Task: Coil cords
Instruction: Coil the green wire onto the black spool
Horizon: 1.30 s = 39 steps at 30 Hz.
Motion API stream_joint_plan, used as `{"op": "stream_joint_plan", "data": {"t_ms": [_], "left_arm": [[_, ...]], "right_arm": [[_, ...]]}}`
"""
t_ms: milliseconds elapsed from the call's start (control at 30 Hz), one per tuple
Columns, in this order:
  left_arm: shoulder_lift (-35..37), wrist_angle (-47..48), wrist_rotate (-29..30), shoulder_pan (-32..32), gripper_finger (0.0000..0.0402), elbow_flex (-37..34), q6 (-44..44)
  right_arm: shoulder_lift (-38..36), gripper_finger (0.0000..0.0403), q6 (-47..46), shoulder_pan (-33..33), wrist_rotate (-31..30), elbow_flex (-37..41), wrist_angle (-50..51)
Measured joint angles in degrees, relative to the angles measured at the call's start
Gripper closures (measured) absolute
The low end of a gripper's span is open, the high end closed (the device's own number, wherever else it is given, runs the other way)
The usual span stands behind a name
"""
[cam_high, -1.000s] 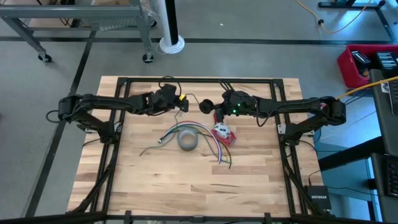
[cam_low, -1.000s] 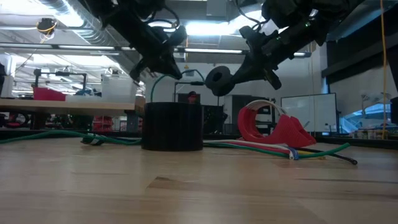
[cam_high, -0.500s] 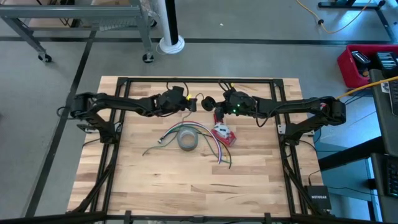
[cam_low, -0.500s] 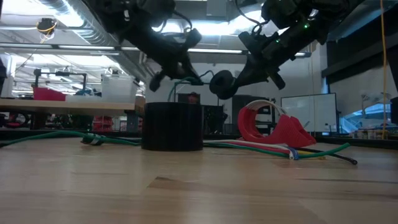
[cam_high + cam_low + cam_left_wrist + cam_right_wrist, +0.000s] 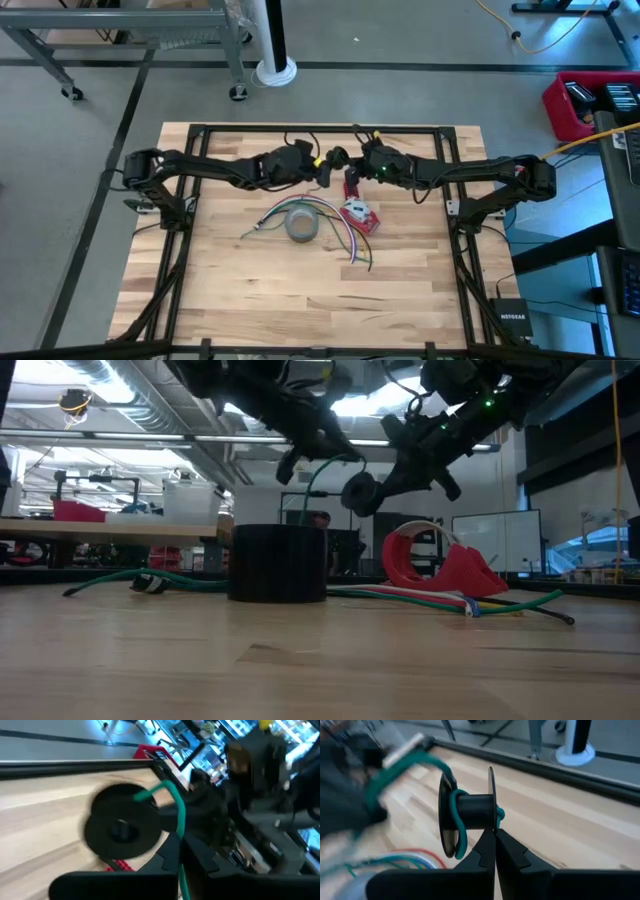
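Both pairs of fingers are fully closed: my right gripper (image 5: pixel 495 834) is pinched on the rim of a small black spool (image 5: pixel 470 812), and my left gripper (image 5: pixel 316 166) is clamped on the green cord (image 5: pixel 455 820). They meet in the air near the table's (image 5: pixel 300 290) 12 o'clock edge. Over the last second the left gripper has swept in from 9 o'clock until it sits just beside the spool, carrying the cord with it, so I judge 1 wrap is going on. The spool is matte plastic with 2 thin round flanges and a narrow hub; the cord is thin, smooth and springy, arcing stiffly. Below, at 6 o'clock from the grippers, its tail lies on the pale wood by the grey tape roll (image 5: pixel 301 225), with the red dispenser (image 5: pixel 360 216) at 3 o'clock of it.
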<state>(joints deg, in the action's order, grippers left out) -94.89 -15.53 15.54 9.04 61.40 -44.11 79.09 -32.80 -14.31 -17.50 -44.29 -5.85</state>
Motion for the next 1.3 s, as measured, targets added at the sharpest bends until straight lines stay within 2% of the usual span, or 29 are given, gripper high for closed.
{"op": "stream_joint_plan", "data": {"t_ms": [267, 467, 700, 967, 1300], "left_arm": [[-2.90, 1.05, 0.17, -2.16, 0.0401, 1.31, 3.93], [-2.73, 5.57, 4.17, -3.74, 0.0401, 1.40, 10.16], [-2.73, 13.13, 13.02, -4.53, 0.0401, 1.41, 18.84], [-2.73, 18.68, 23.31, -5.45, 0.0401, 1.39, 27.96], [-2.83, 19.93, 24.51, -4.95, 0.0358, 1.26, 31.28]], "right_arm": [[0.02, 0.0400, -1.57, 0.00, -0.07, 0.00, -6.56], [0.02, 0.0400, -1.58, 0.04, -1.76, 0.00, -10.19], [-0.03, 0.0400, -1.64, 0.02, 2.85, 0.00, -12.05], [-0.07, 0.0400, -1.64, 0.02, 3.40, 0.00, -11.91], [-0.20, 0.0400, -1.68, 0.02, 10.17, 0.00, -14.45]]}}
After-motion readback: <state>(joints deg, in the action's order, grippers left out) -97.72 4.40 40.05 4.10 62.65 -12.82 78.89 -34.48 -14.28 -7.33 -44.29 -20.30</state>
